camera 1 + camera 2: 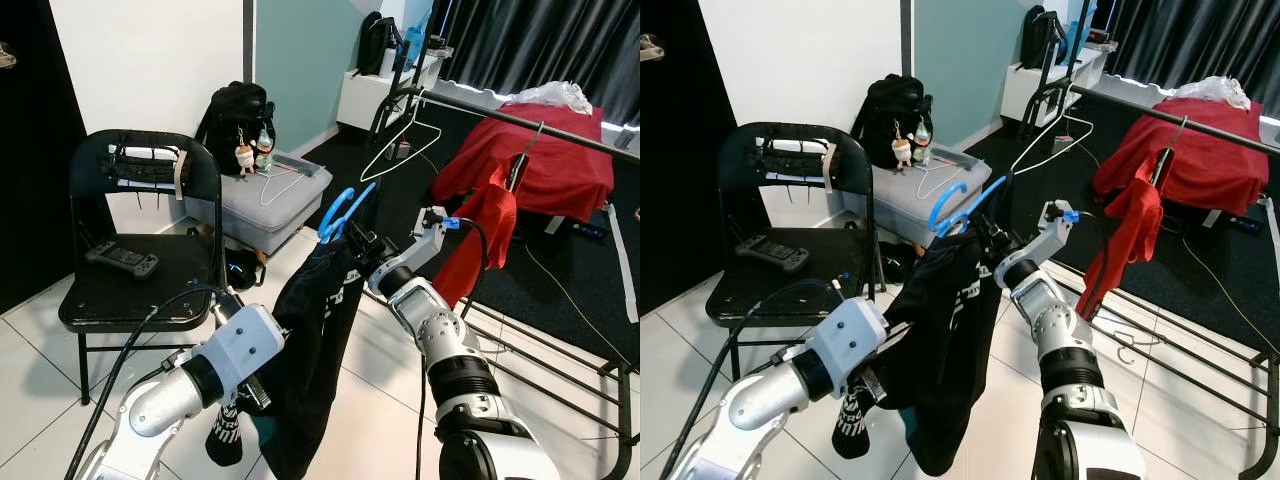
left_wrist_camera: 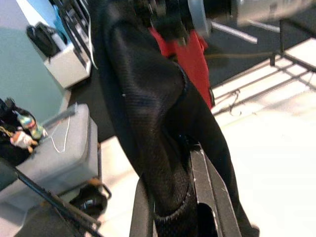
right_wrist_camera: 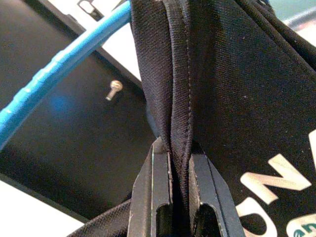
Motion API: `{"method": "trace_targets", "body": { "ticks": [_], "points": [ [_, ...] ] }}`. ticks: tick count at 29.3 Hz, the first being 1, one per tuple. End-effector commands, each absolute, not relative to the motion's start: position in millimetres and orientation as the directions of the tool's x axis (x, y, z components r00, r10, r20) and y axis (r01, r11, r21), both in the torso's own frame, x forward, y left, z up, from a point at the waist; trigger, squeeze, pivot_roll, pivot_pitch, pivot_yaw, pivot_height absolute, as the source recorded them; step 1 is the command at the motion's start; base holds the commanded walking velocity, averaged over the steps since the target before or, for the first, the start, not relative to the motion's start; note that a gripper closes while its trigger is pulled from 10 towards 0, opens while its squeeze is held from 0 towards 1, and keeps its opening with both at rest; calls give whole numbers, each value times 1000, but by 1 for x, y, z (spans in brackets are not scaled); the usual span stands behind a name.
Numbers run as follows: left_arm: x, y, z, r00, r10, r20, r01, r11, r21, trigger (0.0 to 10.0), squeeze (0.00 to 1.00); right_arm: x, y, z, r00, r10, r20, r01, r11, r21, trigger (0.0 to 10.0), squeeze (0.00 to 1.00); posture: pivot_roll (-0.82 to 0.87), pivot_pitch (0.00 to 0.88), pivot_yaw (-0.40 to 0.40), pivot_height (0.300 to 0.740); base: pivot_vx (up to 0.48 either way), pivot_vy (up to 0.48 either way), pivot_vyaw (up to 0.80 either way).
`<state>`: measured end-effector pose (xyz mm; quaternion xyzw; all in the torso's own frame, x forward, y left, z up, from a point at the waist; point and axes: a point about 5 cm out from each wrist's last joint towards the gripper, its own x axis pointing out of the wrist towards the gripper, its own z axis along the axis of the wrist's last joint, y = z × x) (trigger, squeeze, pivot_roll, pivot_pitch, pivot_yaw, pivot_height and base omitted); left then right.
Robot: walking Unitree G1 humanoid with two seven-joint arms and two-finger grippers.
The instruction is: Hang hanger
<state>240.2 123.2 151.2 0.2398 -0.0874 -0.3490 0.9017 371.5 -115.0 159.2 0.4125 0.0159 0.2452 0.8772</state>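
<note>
We see the rack [image 1: 560, 135] run across the room's right side, a red shirt [image 1: 485, 235] hanging from its rail. Left of the rack, a black garment [image 1: 310, 350] hangs long axis vertical on a blue hanger [image 1: 338, 212], whose hook points up and toward the rack. Our right gripper [image 3: 173, 173] clenches the garment's top fold beside the hanger; our left gripper [image 2: 173, 207] pinches its lower cloth.

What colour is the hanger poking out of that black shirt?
Bright blue. The hanger shows best in the left eye view, sticking up above the black shirt.
</note>
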Motion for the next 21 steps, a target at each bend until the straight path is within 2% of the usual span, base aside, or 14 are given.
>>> {"method": "trace_targets", "body": {
  "ticks": [1, 11, 21],
  "points": [
    [240, 123, 146, 730, -680, -59, 609, 609, 509, 10000, 0, 368, -114, 161, 858, 482, 177, -461, 570, 680, 0, 0, 53, 0, -107, 740, 0, 0, 0],
    [243, 134, 134, 729, -662, -175, 638, 565, 523, 10000, 0, 355, -105, 162, 784, 590, 193, -576, 576, 580, 0, 0, 32, 0, -91, 740, 0, 0, 0],
    [246, 134, 134, 739, -651, -173, 627, 572, 529, 10000, 0, 350, -100, 149, 778, 616, 120, -572, 618, 539, 0, 0, 34, 0, -91, 740, 0, 0, 0]
  ]
}}
